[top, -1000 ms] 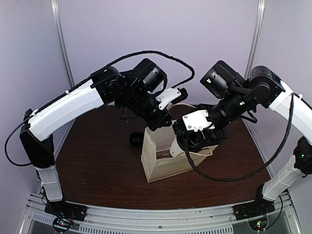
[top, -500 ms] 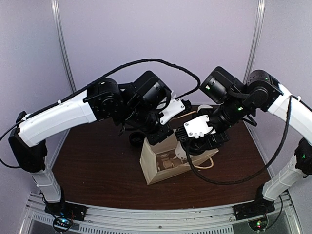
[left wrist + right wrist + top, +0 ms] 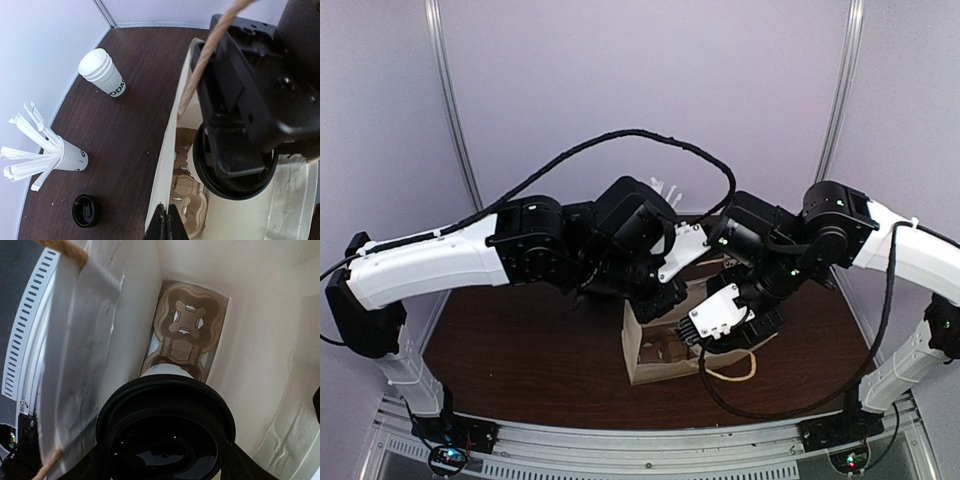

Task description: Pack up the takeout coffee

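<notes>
while the left tool (image 3: 167, 225) pinches the bag (image 3: 167, 150), the right tool (image 3: 167, 460) clasps the takeout coffee (image 3: 165, 407) inside it.

Inside cream paper bag (image 3: 165, 170), above brown cardboard tray (image 3: 187, 330): white paper cup with black plastic lid (image 3: 165, 425). From bag, left wrist view: stacked white paper cups (image 3: 102, 72) at ten o'clock, white straw-filled cup (image 3: 70, 159) at nine, loose black lid (image 3: 86, 211) at eight.
</notes>
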